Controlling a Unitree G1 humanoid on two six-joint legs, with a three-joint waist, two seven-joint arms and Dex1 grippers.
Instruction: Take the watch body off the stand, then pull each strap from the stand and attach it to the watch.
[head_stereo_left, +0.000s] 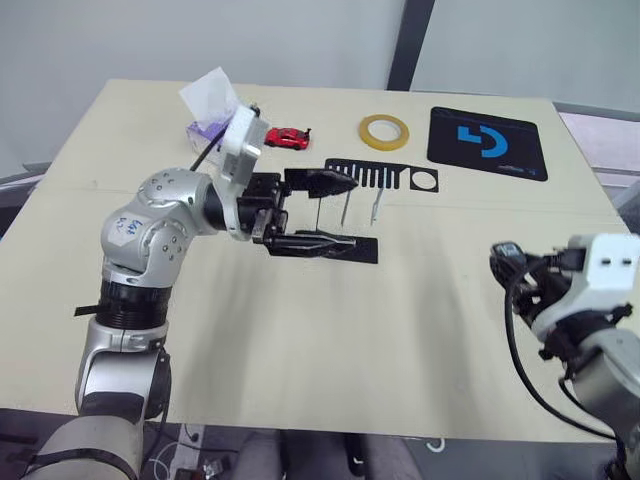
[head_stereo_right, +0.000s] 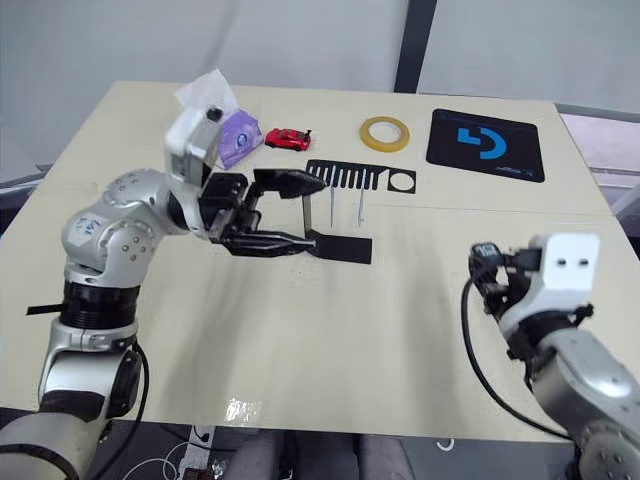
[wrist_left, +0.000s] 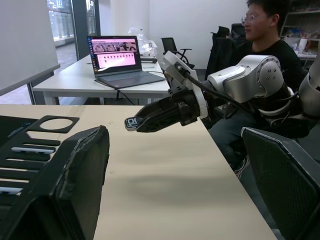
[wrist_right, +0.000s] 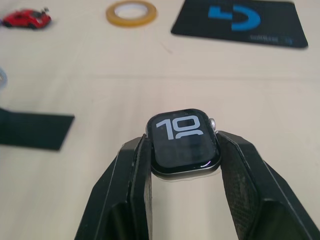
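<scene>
Watch body (wrist_right: 184, 141) sits pinched between the right gripper's (wrist_right: 186, 172) fingers, well clear of the stand (head_stereo_left: 345, 210). Left gripper (head_stereo_left: 318, 212) spreads wide around the stand's comb end, straps (head_stereo_left: 346, 207) hanging just beyond its fingertips. Strap-pulling looks next, needing a narrow pinch on one band.

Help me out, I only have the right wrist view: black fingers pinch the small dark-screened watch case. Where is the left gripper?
Observer: The left gripper is at the thin black bent-sheet stand, fingers open, at the end away from its round cut-out.
Operator: Are the straps off the stand?
Observer: No. Two narrow pale grey-blue straps hang from its slotted top plate.
Operator: Anything sitting in the cut-out?
Observer: Nothing; the table shows through it.
</scene>
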